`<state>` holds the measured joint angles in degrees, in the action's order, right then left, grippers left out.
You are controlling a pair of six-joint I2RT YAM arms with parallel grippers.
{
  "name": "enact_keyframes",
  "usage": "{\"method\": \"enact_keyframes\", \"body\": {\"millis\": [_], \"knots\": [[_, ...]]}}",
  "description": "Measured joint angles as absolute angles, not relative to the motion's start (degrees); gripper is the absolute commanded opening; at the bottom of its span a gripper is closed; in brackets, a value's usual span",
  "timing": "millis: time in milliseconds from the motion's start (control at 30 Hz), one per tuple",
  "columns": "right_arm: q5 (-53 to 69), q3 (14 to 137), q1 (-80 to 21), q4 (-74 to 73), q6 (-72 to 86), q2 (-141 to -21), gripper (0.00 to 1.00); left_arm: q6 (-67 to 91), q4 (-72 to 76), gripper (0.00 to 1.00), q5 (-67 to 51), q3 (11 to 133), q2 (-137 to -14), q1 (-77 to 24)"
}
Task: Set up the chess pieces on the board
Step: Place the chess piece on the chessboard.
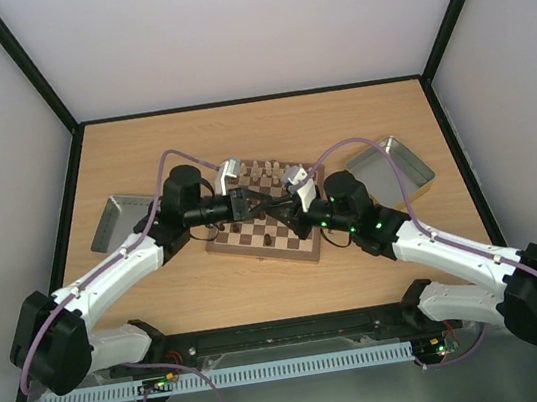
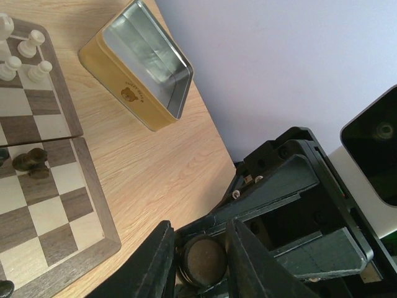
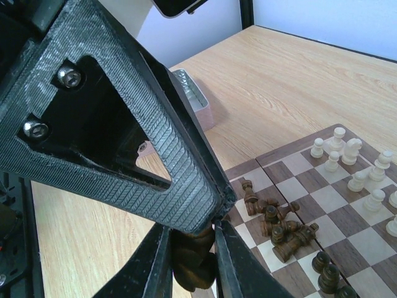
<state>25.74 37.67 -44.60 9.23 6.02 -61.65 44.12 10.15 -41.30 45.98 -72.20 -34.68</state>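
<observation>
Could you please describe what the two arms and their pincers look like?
The left arm and right arm have white links, bulky black joints and a lilac cable looping alongside each. Green lights glow near the right wrist. The left pincer and right pincer are black; the left's fingers show a ridged texture and silver screws.

board [image 1: 291, 250] 1 | metal trays [image 1: 125, 220] 2 | robot arms [image 1: 109, 280] 2

Wood table [image 1: 257, 127], metal tray L [image 1: 118, 221], metal tray R [image 1: 397, 170]

toppled dark pieces [image 3: 276, 226] seemingly crowd board [image 3: 335, 200] centre
</observation>
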Motion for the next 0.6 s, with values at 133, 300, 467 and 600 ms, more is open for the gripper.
{"method": "enact_keyframes", "body": {"millis": [133, 300, 467, 600], "knots": [[25.71, 37.67, -44.6, 9.23, 6.24, -61.84, 0.16, 43.62, 9.34, 0.2, -40.99, 45.98, -72.2, -34.68], [25.52, 37.67, -44.6, 9.3, 7.05, -61.98, 0.28, 43.46, 9.17, 0.16, -41.12, 45.98, -72.23, -34.68], [25.15, 38.04, -44.6, 9.19, 9.47, -61.98, 0.43, 45.04, 10.15, 0.16, -42.15, 45.93, -72.2, -34.68], [24.97, 38.17, -44.6, 8.67, 12.32, -61.39, 0.54, 47.55, 11.33, 0.16, -42.22, 45.93, -72.18, -34.06]]}}
